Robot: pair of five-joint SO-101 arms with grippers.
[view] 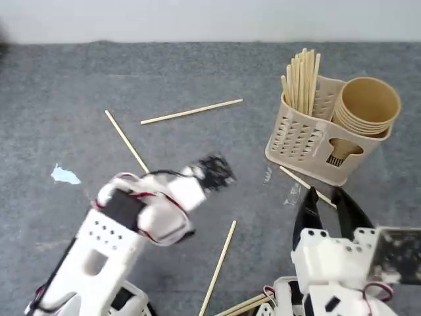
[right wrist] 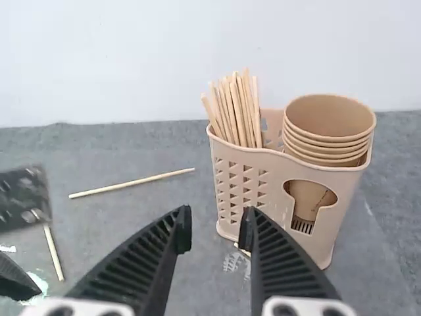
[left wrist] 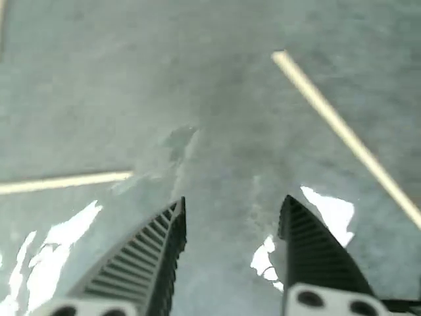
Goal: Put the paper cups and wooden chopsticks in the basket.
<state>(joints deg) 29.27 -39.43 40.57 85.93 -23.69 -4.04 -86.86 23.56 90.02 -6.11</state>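
Grey felt-covered table (view: 66, 85) runs back to a white wall. From the near edge the left arm leans in, its left gripper (left wrist: 234, 204) low over bare cloth, jaws spread wide and empty. The right gripper (right wrist: 215, 220) points at the basket (view: 296, 138) from just in front of it, jaws parted a little and holding nothing, above one loose chopstick (view: 299, 181). The beige basket stands upright. A nested stack of paper cups (view: 368, 105) fills one compartment and a bundle of chopsticks (view: 302, 79) stands upright in the other. Other loose chopsticks (view: 191, 112) lie scattered on the table.
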